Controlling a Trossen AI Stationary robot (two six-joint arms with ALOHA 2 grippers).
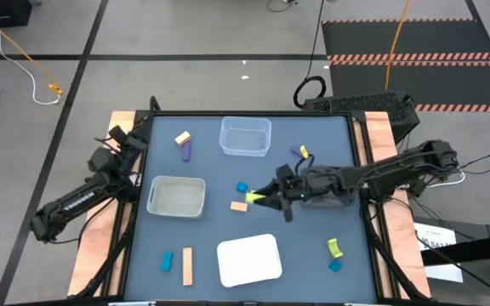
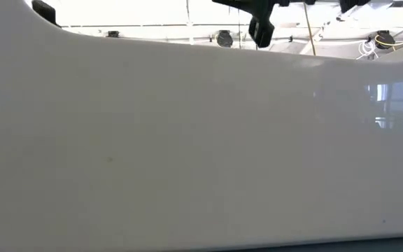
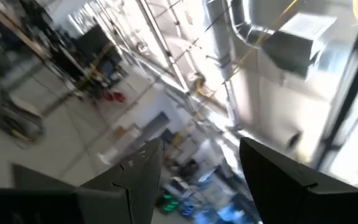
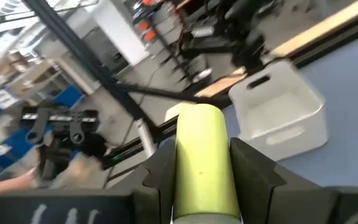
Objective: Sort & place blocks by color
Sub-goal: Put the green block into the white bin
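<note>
My right gripper [image 1: 260, 197] reaches from the table's right side to the middle and is shut on a yellow-green block [image 1: 254, 199]. In the right wrist view the block [image 4: 197, 155] fills the gap between the fingers, with the grey bin [image 4: 278, 112] beyond it. A blue cube [image 1: 242, 187] and a tan block [image 1: 239, 206] lie on the mat just left of the gripper. Other blocks are scattered about: tan [image 1: 182, 138], purple [image 1: 187, 151], blue [image 1: 167, 261], a tan bar [image 1: 187, 266] and yellow-green [image 1: 334, 247]. My left gripper [image 3: 197, 180] waits open at the table's left edge. My right gripper pinches the yellow-green block between its two fingers, on the block's two long sides [image 4: 197, 180]. The fingers [image 4: 253, 174] lie about level, pointing toward the table's left. The block's free end [image 4: 197, 115] sticks out ahead of the fingertips, clear of the mat.
A clear bin [image 1: 245, 138] stands at the far middle, a grey bin [image 1: 177, 196] at the left middle, and a white tray [image 1: 249, 259] at the near middle. The tray's wall [image 2: 187, 140] blocks nearly all of the low view. A blue block [image 1: 335, 265] lies near right.
</note>
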